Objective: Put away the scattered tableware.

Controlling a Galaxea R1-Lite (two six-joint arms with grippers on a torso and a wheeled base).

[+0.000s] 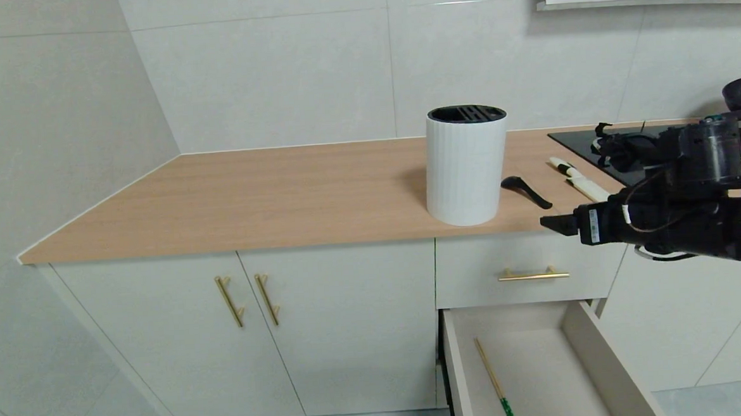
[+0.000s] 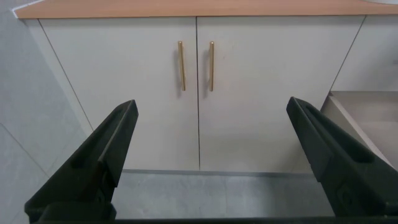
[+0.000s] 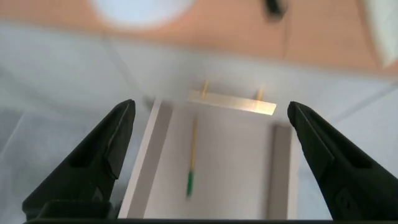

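Down in the open drawer (image 1: 579, 344), wooden chopsticks (image 1: 493, 379) with a green end lie on the floor of it, nearer to its left wall, and they run along the length of the drawer. I cannot tell if it is one stick or two lying close together. The right wrist view looks at the same chopsticks (image 3: 191, 158) from above.

On the wooden surface (image 1: 249, 195) two more pieces lie loose: a black spoon (image 1: 525, 190) just to the right of a white ribbed holder (image 1: 466, 165), and further right a knife (image 1: 577, 180) with a pale handle, near the edge of a black cooktop (image 1: 579, 141). The spoon and the knife are apart from each other. The holder stands upright and has a dark slotted top.

The right gripper (image 1: 552, 224) hangs in front of the edge of the surface, above the open drawer and beside its right wall. Its jaws stand wide apart and hold nothing (image 3: 211, 115).

The left gripper (image 2: 211, 115) is low, facing two white cabinet doors (image 2: 261, 93) with gold handles. Its jaws are also spread wide with nothing between them.
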